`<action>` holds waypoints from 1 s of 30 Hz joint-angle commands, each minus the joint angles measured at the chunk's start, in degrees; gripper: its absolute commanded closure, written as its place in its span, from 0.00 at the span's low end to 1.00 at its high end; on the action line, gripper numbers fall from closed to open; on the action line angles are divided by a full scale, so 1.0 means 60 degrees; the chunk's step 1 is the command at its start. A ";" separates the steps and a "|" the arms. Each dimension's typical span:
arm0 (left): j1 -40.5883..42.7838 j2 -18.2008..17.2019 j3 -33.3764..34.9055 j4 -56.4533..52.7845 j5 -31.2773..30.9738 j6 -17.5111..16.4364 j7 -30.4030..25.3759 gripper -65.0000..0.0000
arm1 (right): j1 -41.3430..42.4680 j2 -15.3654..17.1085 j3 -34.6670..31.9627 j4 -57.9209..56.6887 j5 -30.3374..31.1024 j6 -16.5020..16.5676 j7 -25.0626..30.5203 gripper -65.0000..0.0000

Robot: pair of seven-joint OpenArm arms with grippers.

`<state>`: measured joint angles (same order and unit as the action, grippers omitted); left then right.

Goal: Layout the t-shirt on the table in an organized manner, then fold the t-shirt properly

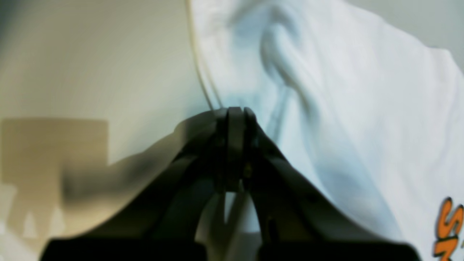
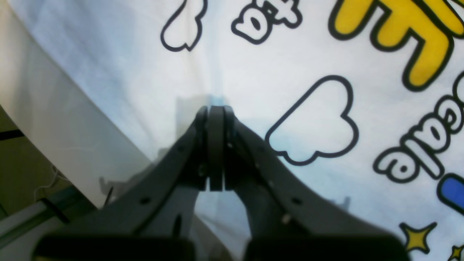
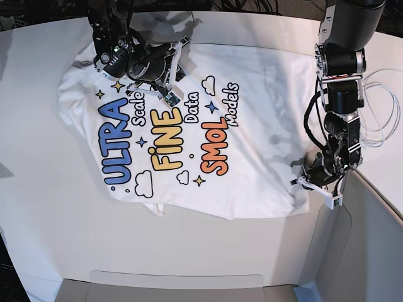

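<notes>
The t-shirt (image 3: 189, 132) lies print-up on the table (image 3: 50, 207), spread across the centre, wrinkled along its 3 o'clock edge and bunched at 7 o'clock. "ULTRA", "FINE" and "SMOL" read sideways in the base view.

Left gripper (image 3: 301, 170) sits at about 4 o'clock, at the shirt's edge. In the left wrist view its jaws are pressed together at the hem (image 1: 206, 85); I cannot tell whether any cloth is caught between them.

Right gripper (image 3: 171, 85) sits at about 11 o'clock, over the printed chest. In the right wrist view the right gripper (image 2: 215, 108) shows jaws together, tips against plain fabric beside a cloud outline (image 2: 315, 121); a pinch is not visible.

A white cable (image 3: 384, 107) coils at 3 o'clock.
</notes>
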<state>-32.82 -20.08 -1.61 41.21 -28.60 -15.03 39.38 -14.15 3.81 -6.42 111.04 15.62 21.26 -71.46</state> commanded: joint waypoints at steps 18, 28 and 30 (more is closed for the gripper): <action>0.0144 -0.0280 -0.0135 0.3805 0.2019 0.0548 0.0404 1.00 | 0.0285 0.0178 0.0051 0.0460 0.0086 0.0010 0.0167 1.00; 0.3440 0.1097 -0.0926 0.9681 0.2019 0.0490 0.2368 1.00 | 0.2952 0.0734 0.2000 0.0342 0.0086 0.0010 0.0181 1.00; 0.3807 0.1595 -0.1132 1.0238 0.2019 0.0490 0.2807 1.00 | 0.3699 0.0998 0.2512 -0.0434 0.0086 0.0010 0.0167 1.00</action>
<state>-9.30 -10.28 -8.25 101.73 -16.49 -12.14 57.01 7.03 9.17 8.38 107.59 16.27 21.23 -70.98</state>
